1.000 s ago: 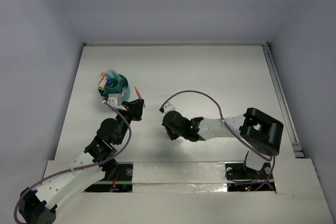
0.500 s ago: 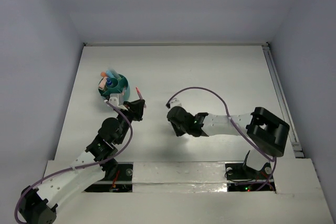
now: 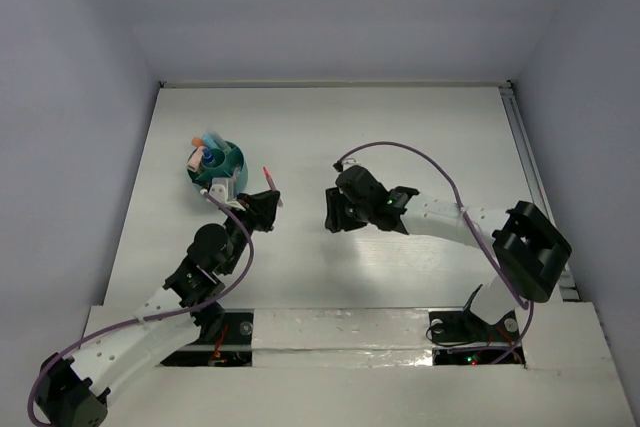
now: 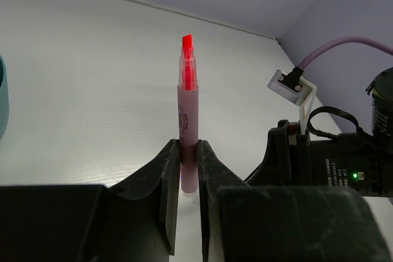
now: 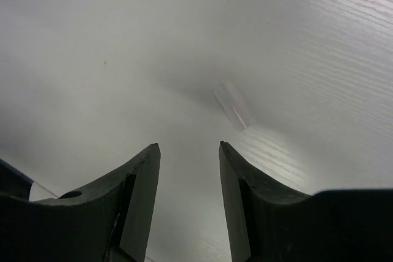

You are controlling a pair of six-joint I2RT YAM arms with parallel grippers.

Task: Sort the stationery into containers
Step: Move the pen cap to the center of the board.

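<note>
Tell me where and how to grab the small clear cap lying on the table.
Likely best: pinch the small clear cap across its narrow middle, coming straight down with the open right gripper. It lies flat and slanted, so turn the jaws square to its length.

A round teal plastic pot (image 3: 231, 160) crowds the white table's (image 3: 400, 117) left side; the far and right surface lies open to passage.

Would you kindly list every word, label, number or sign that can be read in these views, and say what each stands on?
Nothing can be read outright.
On the pink highlighter: a small dark print low on the barrel, too small to read.
On the right arm's black housing: a line of white lettering, too blurred to read.
Top and right wrist views: no text shows.
</note>
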